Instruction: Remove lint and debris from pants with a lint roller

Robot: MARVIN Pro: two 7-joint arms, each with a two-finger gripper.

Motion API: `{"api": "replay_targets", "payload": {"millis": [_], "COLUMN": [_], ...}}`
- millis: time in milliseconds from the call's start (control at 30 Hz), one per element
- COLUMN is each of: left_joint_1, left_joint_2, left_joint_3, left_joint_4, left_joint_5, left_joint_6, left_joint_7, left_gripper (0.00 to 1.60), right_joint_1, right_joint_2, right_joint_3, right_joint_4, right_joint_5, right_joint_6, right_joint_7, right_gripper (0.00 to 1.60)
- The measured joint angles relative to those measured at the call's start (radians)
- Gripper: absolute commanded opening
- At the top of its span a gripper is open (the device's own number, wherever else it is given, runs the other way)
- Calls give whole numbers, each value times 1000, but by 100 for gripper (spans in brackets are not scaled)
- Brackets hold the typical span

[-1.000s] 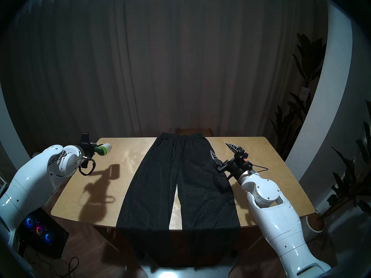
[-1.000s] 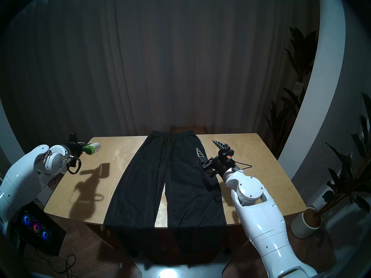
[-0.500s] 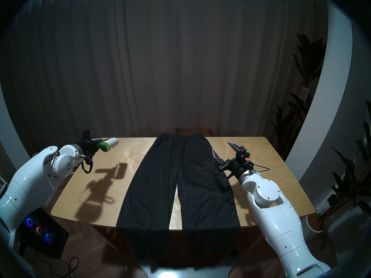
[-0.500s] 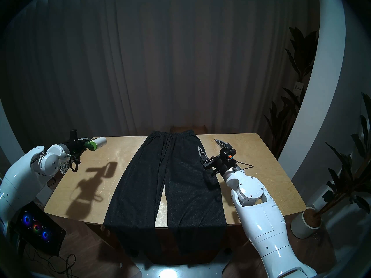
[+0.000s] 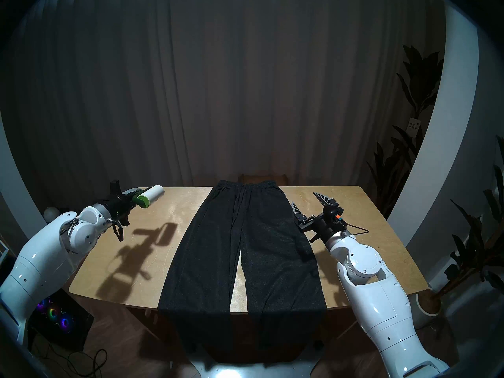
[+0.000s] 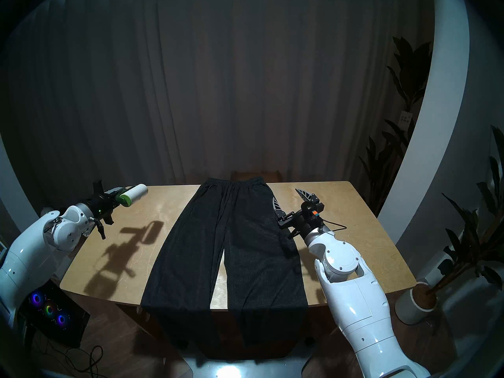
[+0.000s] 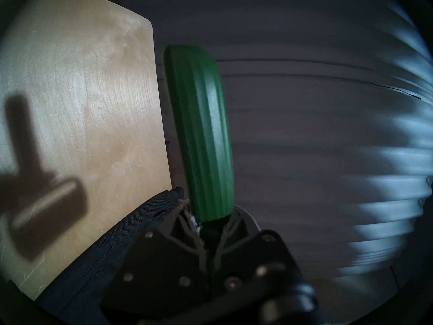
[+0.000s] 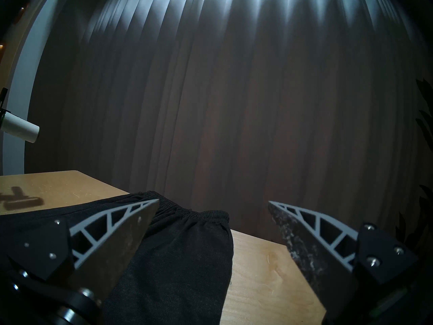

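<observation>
— What has changed?
— My left gripper point(image 5: 130, 198), pinching the lint roller point(image 5: 149, 197), has swung it nearer the pants point(image 5: 242, 249) on the bench point(image 5: 362, 233).
— And the right gripper point(image 5: 306, 204)?
— Spread, empty, easing off the hip.

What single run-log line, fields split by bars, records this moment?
left hand: shut on lint roller, held above table | right hand: open, empty, by pants | pants: flat | lint: none visible

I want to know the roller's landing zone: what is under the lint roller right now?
The lint roller, held by the left gripper, hangs over bare wooden table near its far left corner, casting a shadow. The pants lie to its right, not beneath.
</observation>
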Motion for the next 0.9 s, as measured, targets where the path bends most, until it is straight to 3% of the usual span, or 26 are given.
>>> {"api": "replay_targets", "payload": {"millis": [600,900], "left_joint_1": [15,15], "left_joint_2": [-110,-195], "left_joint_3": [-3,-9], "left_joint_4": [95,228], "left_joint_5": [293,352], "left_joint_6": [-48,-16], "left_joint_7": [-259,-382], "left_gripper": [0,0], "right_joint_1": [-15,-16], "right_joint_2": [-15,-26], "right_joint_3": [-19,-27], "right_joint_4": [-30,-51], "right_joint_5": [-51,-64], "right_joint_6": [6,41], "right_joint_7": [-53,-79], "right_gripper": [160,160]}}
